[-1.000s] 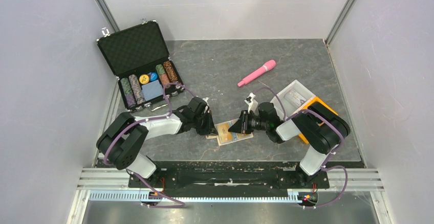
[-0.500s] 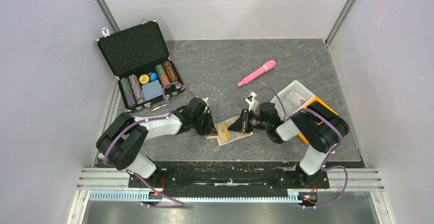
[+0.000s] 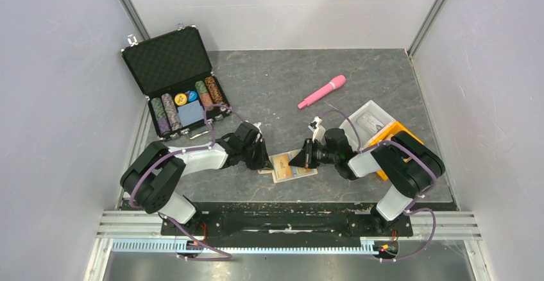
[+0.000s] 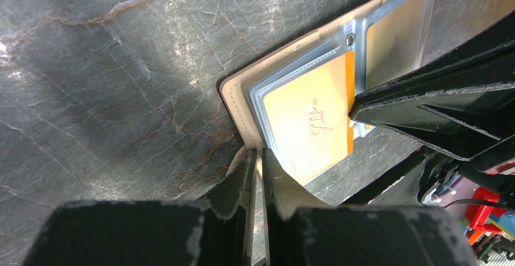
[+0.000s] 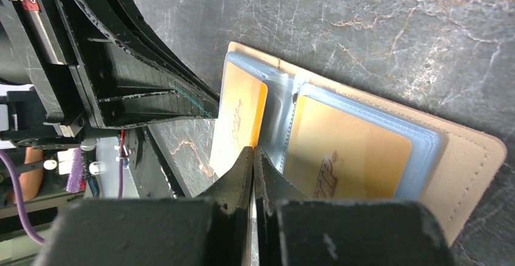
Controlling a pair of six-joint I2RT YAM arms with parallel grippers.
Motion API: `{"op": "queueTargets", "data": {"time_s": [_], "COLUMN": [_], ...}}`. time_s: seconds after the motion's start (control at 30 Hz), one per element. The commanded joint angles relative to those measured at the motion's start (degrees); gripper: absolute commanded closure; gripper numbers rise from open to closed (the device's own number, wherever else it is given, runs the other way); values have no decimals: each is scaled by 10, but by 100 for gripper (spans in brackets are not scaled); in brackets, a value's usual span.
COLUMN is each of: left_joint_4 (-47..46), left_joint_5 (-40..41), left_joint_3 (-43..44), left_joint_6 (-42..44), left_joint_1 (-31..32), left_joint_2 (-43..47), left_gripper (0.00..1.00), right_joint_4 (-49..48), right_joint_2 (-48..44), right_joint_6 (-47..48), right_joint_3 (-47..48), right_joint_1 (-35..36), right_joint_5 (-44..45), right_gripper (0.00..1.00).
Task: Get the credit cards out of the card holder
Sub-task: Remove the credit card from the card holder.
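The tan card holder (image 3: 283,165) lies open on the dark table between my two grippers. Its clear sleeves hold yellow-orange credit cards. In the left wrist view one card (image 4: 306,120) marked VIP fills the near sleeve and a second card (image 4: 395,29) sits behind it. My left gripper (image 4: 256,154) is shut on the holder's tan edge (image 4: 234,105). It also shows in the top view (image 3: 265,160). My right gripper (image 5: 254,150) is shut at the orange edge of one card (image 5: 240,120), beside another card (image 5: 352,150). In the top view the right gripper (image 3: 294,160) sits over the holder's right half.
An open black poker-chip case (image 3: 176,85) stands at the back left. A pink pen-like stick (image 3: 322,92) lies at the back centre. A clear tray (image 3: 372,119) and an orange tray (image 3: 403,133) sit behind my right arm. Grey walls close in both sides.
My right gripper and arm have shifted slightly to the right. The left gripper and the card holder have stayed in place.
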State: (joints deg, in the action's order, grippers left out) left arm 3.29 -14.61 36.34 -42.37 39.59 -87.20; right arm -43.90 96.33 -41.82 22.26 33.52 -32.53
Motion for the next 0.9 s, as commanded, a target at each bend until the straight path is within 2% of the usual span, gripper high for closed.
{"op": "queueTargets", "data": {"time_s": [0.0, 0.27, 0.5, 0.87], "left_joint_4": [40, 46, 50, 51], "left_joint_5": [33, 32, 32, 16], "left_joint_3": [-6, -3, 0, 17], "left_joint_6": [5, 9, 10, -12], "left_joint_1": [6, 6, 6, 6], "left_joint_2": [-21, -30, -27, 0], "left_gripper": [86, 86, 86, 76], "right_joint_4": [48, 28, 52, 82], "right_joint_2": [-35, -57, -85, -126], "right_joint_6": [43, 44, 64, 82], "right_joint_3": [10, -24, -37, -52], "right_joint_1": [-7, -37, -58, -77], "right_joint_5": [12, -10, -11, -13], "right_gripper": [100, 100, 100, 100]}}
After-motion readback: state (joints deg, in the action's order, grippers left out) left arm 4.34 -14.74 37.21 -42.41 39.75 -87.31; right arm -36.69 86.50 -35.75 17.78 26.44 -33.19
